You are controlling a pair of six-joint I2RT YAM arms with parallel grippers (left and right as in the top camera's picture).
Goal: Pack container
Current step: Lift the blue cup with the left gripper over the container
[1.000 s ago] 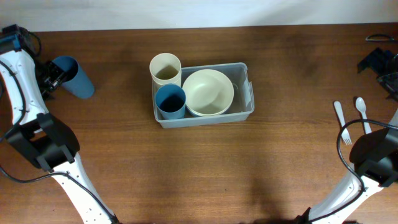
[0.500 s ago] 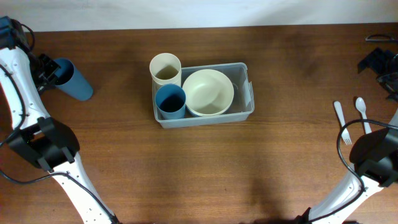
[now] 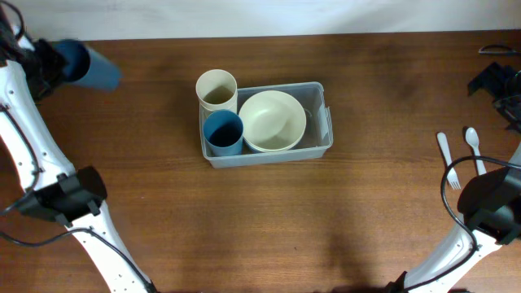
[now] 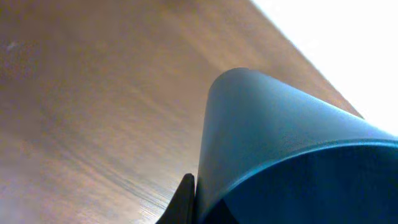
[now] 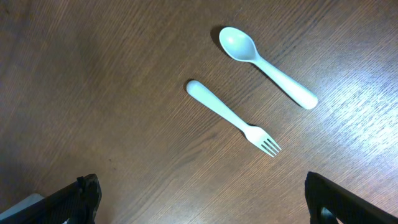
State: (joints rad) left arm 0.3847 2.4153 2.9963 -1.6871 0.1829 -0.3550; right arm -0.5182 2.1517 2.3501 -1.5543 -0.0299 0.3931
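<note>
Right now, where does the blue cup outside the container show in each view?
Overhead: blue cup at the top left, tilted, in the left gripper.
Left wrist: blue cup fills the lower right, close up.
Right wrist: not in it.
Shared landmark: the brown wooden table, seen in all three.

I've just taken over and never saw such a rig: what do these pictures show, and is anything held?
Two robot arms at a wooden table. One picture looks down from above; the others come from a camera on each wrist. A grey container holds a cream bowl and a blue cup, a cream cup at its far-left corner. A white fork and spoon lie below the open, empty right hand. The left hand is shut on a second blue cup, tipped sideways.
</note>
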